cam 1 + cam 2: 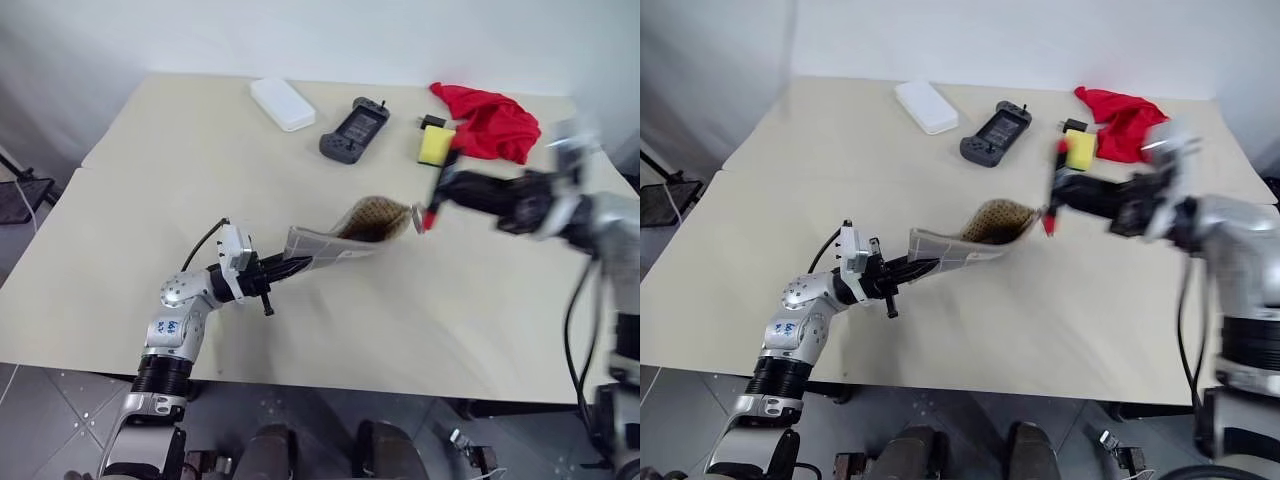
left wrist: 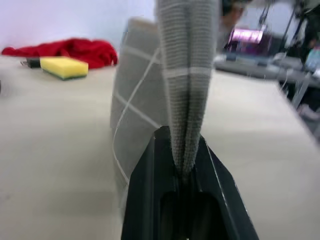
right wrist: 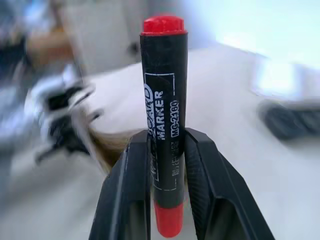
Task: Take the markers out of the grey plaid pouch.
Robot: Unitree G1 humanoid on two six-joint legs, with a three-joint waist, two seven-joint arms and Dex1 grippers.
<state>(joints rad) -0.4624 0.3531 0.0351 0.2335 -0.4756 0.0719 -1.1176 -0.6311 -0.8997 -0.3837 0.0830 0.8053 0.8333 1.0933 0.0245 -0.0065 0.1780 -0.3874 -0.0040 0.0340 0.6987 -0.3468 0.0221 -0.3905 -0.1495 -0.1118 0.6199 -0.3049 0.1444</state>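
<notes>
Right fingers (image 3: 167,165) grip red marker (image 3: 164,100) mid-barrel; left fingers (image 2: 186,172) pinch pouch (image 1: 345,235) at frame centre; sagging pouch may spill any marker left inside onto the desk (image 1: 200,170).

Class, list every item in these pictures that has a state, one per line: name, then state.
Grey plaid pouch: open at its far end, brown lining showing, held up off the table.
Red marker: out of the pouch, clamped upright.
Left tool: shut on the pouch's near end.
Right tool: shut on the marker.
Red cloth: crumpled on the table.
Yellow sponge: lying flat beside the cloth.
</notes>
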